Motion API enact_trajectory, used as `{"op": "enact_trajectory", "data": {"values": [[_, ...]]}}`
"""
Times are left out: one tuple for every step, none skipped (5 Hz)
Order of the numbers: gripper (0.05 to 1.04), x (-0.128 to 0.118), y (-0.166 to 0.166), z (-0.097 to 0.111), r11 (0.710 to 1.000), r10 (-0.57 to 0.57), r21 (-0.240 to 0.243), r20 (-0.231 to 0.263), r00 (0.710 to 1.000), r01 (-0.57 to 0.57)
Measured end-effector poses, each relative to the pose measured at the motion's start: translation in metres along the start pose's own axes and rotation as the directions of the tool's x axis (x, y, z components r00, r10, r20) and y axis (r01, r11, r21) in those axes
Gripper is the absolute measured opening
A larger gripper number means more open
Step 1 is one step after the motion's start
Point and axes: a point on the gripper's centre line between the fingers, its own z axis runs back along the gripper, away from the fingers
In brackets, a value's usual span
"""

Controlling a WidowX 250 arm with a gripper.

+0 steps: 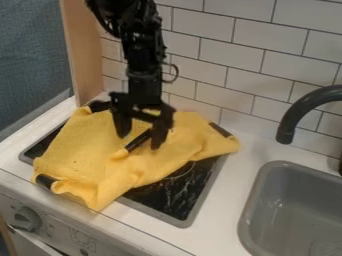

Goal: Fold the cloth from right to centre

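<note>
Yellow cloth (87,150) lies below my gripper (139,142), a short black strip (137,142) between the parted jaws, so I should rise straight, snagging nothing.

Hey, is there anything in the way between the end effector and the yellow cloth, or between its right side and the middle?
Nothing visible blocks either one. The end effector is right at the yellow cloth, fingers apart. Toward the middle there's a short dark strip, seemingly part of the cloth.
</note>
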Motion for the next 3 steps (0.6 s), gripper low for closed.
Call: {"op": "enact_trajectory", "data": {"values": [[1.004,-0.001,-0.001,0.013,1.000,-0.001,-0.009,0.016,1.000,0.001],[0.999,0.000,0.000,0.033,1.000,0.007,-0.030,0.059,0.998,-0.005],[0.999,-0.003,0.001,0.045,0.999,-0.008,-0.050,0.098,0.995,0.013]]}}
